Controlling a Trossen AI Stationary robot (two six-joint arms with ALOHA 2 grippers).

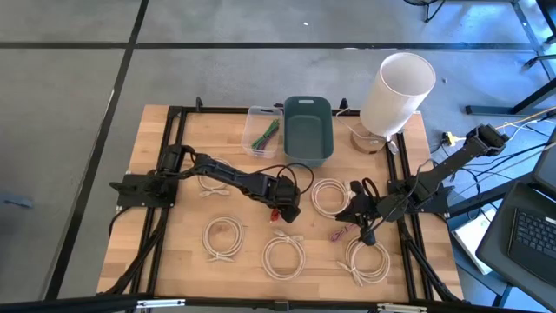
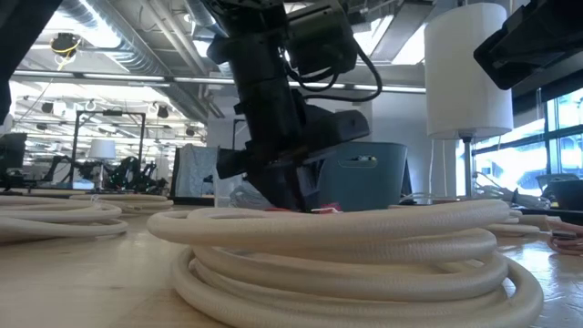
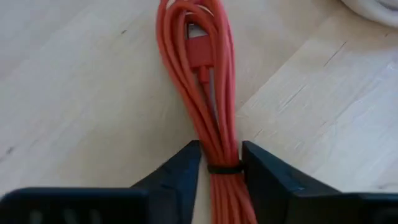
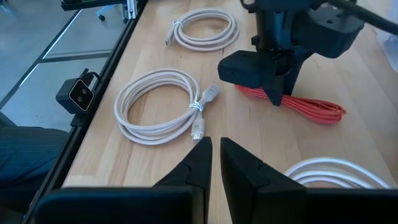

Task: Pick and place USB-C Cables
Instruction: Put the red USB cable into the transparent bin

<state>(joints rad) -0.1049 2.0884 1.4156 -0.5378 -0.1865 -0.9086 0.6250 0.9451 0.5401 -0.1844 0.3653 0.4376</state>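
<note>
A red USB-C cable bundle (image 3: 202, 81) lies on the wood table near its middle, also seen as the red bundle (image 4: 311, 106) in the right wrist view. My left gripper (image 1: 285, 210) stands over it, shut on it. My right gripper (image 1: 354, 212) hovers a little to the right with fingers (image 4: 202, 158) shut on nothing. Several cream-white coils rest flat on the table, among them one coil (image 1: 224, 236), another coil (image 1: 284, 256) and a third coil (image 1: 328, 196). A purple bundle (image 1: 339, 233) lies near my right gripper. A green bundle (image 1: 265, 135) sits in a clear box. My left gripper pinches the red bundle between its two fingers at the dark tie band (image 3: 224, 168) around the strands. The fingers come from above, pointing down, and lie across the bundle. The bundle's looped length (image 4: 317, 107) lies on the table.
A dark green bin (image 1: 308, 129) and the clear box (image 1: 257, 117) stand at the table's far edge. A tall white cylinder (image 1: 395, 91) stands far right. A black frame rail (image 1: 165, 174) runs along the table's sides. A laptop (image 1: 530, 230) sits off the right side.
</note>
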